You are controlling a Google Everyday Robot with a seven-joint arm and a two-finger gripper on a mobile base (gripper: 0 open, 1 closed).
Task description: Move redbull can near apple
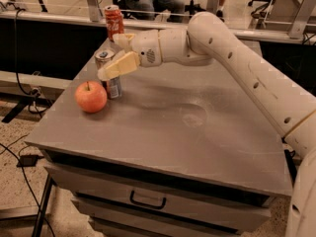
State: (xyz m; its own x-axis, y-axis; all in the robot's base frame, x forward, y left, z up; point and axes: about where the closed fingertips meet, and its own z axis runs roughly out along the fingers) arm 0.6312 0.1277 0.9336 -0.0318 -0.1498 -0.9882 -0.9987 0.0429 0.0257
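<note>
Arm pose: white arm (232,58) enters from the right edge, rises to a bend above the rear of the worktop (187,132), then runs roughly level leftward, its wrist over the rear left part
Tool: tool (109,57) at the end of the wrist, reaching left and slightly downward at the top of the redbull can (112,85), with a pale part of it crossing the can's upper body
Tool state: open, not pinching the can
Redbull can, position: on the worktop's left rear part, just beside the apple (91,97), on the apple's right and slightly behind it; whether the two touch cannot be told
Redbull can, axis: long axis vertical, silver top up, base on the worktop
Apple: red-orange, resting on the worktop near the left edge, stem up
Other can: red soda can (114,21), upright at the rear left corner, behind the tool
Furniture: grey worktop over a drawer with a dark handle (146,200)
</note>
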